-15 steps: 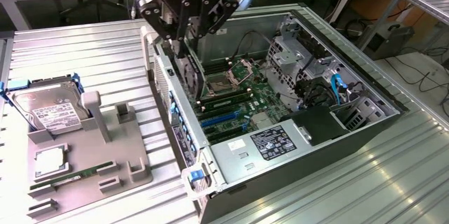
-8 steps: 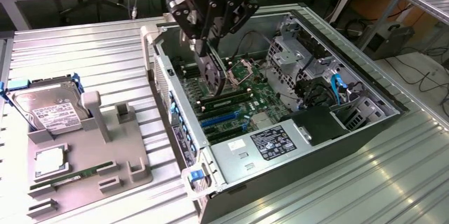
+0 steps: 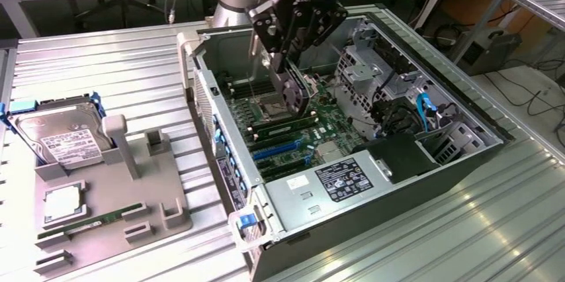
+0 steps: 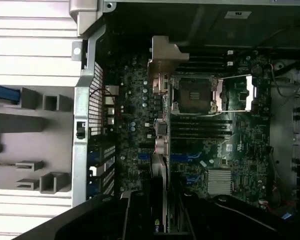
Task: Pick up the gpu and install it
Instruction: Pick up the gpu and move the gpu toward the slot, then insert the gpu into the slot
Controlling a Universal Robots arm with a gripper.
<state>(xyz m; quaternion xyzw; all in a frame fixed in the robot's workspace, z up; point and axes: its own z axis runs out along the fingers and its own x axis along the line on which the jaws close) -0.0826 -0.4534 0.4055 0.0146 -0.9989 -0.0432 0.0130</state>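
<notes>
My gripper (image 3: 289,57) hangs over the open computer case (image 3: 459,163) and is shut on the gpu (image 3: 295,96). The dark card points down edge-first toward the motherboard (image 3: 322,126), beside the processor socket (image 3: 272,104) and above the blue expansion slots (image 3: 278,149). In the wrist view the gpu (image 4: 160,150) runs away from my gripper (image 4: 160,222), and its silvery end bracket (image 4: 163,57) is at the far end, over the board. I cannot tell whether the card's lower edge touches the board.
On the exterior view's left a grey holder (image 3: 132,183) carries a hard drive (image 3: 62,138), a silver chip (image 3: 62,202) and a green memory stick (image 3: 88,224). Inside the case sit the power supply (image 3: 340,179), drive cages (image 3: 371,63) and blue cables (image 3: 424,113).
</notes>
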